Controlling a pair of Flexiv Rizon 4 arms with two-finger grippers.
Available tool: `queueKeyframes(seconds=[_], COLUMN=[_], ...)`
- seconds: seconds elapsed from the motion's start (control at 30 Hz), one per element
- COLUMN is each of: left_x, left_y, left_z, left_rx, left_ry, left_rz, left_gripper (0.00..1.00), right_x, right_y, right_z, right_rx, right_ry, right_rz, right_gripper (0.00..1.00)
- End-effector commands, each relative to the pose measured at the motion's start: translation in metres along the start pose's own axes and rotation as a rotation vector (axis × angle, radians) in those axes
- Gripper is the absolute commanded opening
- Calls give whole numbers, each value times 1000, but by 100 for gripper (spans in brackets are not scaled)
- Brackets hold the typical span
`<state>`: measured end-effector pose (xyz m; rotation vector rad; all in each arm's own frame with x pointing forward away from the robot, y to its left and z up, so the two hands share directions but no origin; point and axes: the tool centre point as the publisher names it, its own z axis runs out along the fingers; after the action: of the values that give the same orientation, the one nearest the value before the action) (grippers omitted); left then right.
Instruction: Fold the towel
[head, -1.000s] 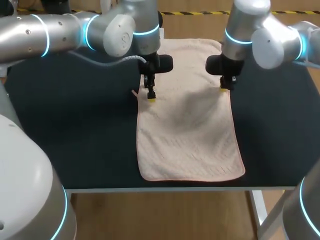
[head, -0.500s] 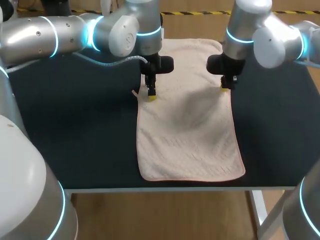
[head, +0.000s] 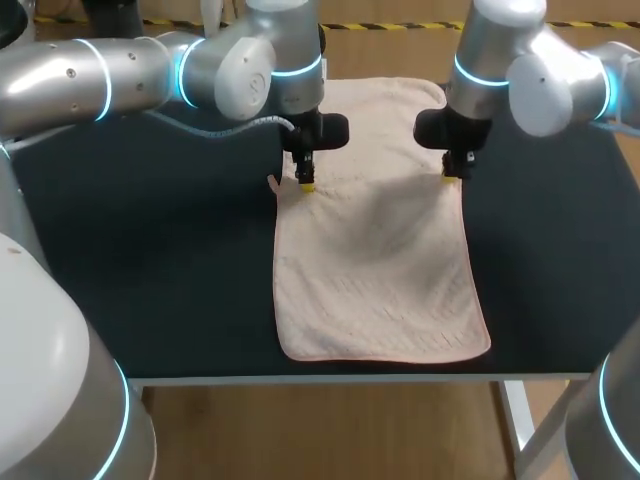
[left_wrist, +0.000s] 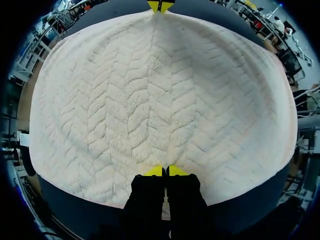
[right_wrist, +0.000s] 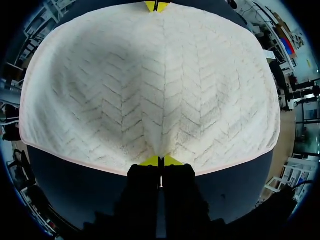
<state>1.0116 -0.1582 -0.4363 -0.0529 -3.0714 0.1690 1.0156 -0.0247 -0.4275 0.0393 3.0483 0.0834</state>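
Observation:
A cream towel with a pink hem lies lengthwise on the black table. My left gripper stands at its left edge, about a third of the way from the far end. Its yellow tips are pressed together, pinching a ridge of the towel. My right gripper sits opposite at the right edge. It is shut on a fold of the towel, with creases fanning out from it. Each wrist view shows the other arm's gripper across the cloth, the right gripper and the left gripper.
The towel's near end lies flat close to the table's front edge. Bare black table lies to the left and right of the towel. Both arms hang over the far half of the table.
My left gripper's fingers have closed from wide open onto the towel's left edge and shifted slightly toward the far side. The right gripper has stayed shut and still.

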Motion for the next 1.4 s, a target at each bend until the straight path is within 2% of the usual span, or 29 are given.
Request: queueKeyframes(seconds=[0.03, 0.2, 0.33, 0.5, 0.53, 0.57, 0.7, 0.77, 0.83, 1.07, 1.13, 1.4], left_x=[10, 14, 17, 25, 26, 27, 27, 25, 22, -4, -10, -25], left_y=[2, 5, 12, 18, 19, 21, 26, 27, 27, 42, 45, 54], left_z=[-14, -43, -75, -128, -138, -150, -198, -220, -241, -314, -331, -392], left_rx=[1, 9, -9, -32, -53, -32, -55, -55, -93, -113, -140, -147], left_ry=[-26, -70, -112, -168, -170, -189, -216, -229, -237, -384, -416, -569], left_rz=[7, 7, 1, 3, 9, 1, -8, 0, 4, -19, -25, -39], left_gripper=[0, 0, 0, 0, 0, 0, 0, 0, 0, 0, 0, 0], right_x=[5, 6, 6, 5, 4, 3, -4, -9, -14, -35, -41, -71], right_y=[1, 7, 11, 16, 16, 17, 22, 25, 30, 50, 58, 86], right_z=[-6, -23, -49, -94, -105, -116, -161, -183, -204, -267, -282, -339], right_rx=[-4, -4, -8, -27, -36, -39, -74, -86, -107, -134, -142, -161], right_ry=[-8, -38, -70, -121, -145, -162, -236, -274, -306, -408, -421, -558], right_rz=[-4, -36, -65, -94, -99, -104, -135, -155, -173, -256, -282, -338], right_gripper=[0, 0, 0, 0, 0, 0, 0, 0, 0, 0, 0, 0])
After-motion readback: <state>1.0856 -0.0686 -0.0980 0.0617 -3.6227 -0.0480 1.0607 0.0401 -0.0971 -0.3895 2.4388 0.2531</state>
